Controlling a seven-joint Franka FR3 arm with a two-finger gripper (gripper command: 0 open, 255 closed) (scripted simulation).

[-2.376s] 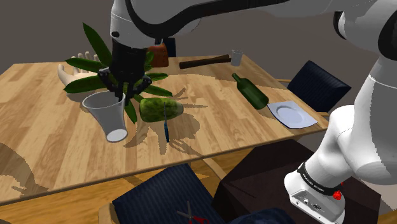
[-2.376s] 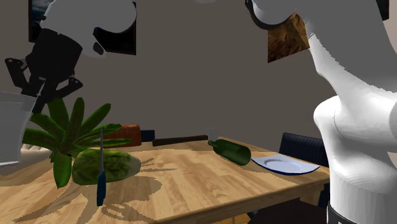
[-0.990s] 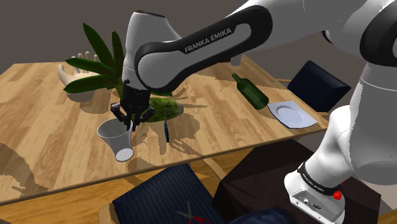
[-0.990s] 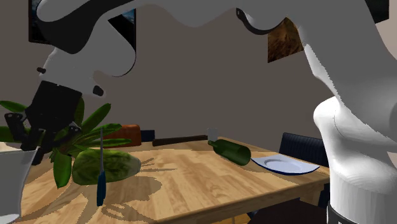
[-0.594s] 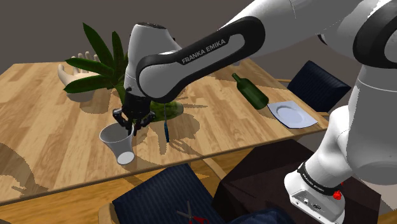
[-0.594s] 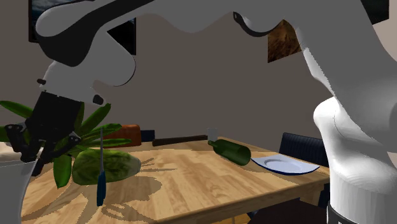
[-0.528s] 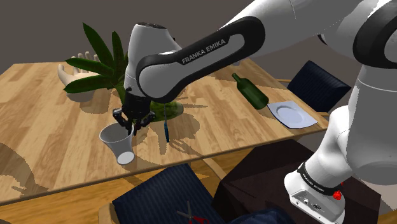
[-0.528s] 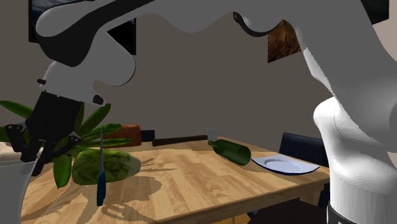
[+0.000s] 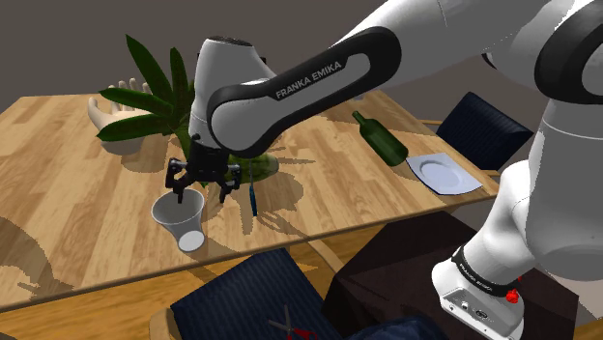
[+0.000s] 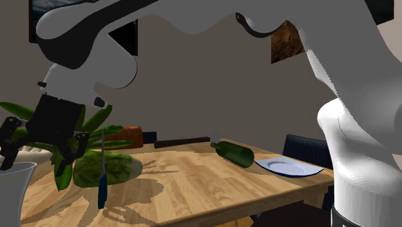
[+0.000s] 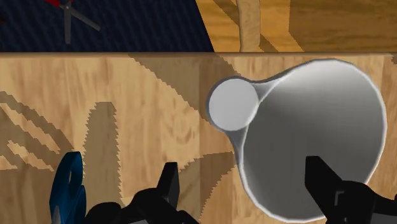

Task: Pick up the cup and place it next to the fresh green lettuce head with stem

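Close by the open claw — white cup, lettuce head, blue-handled knife, leafy plant.

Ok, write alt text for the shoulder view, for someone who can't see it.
The black gripper of a white robot arm hangs open over the rim of a pale grey tapered cup on a wooden table, beside a green lettuce head. A dark green bottle lies near a white plate.

- The second exterior view's left edge cuts off the cup.
- The arm hides much of the lettuce in the shoulder view.
- Leaves of the plant hide part of a brown thing; I cannot tell what it is.
- The wrist view's edge cuts off a blue thing.
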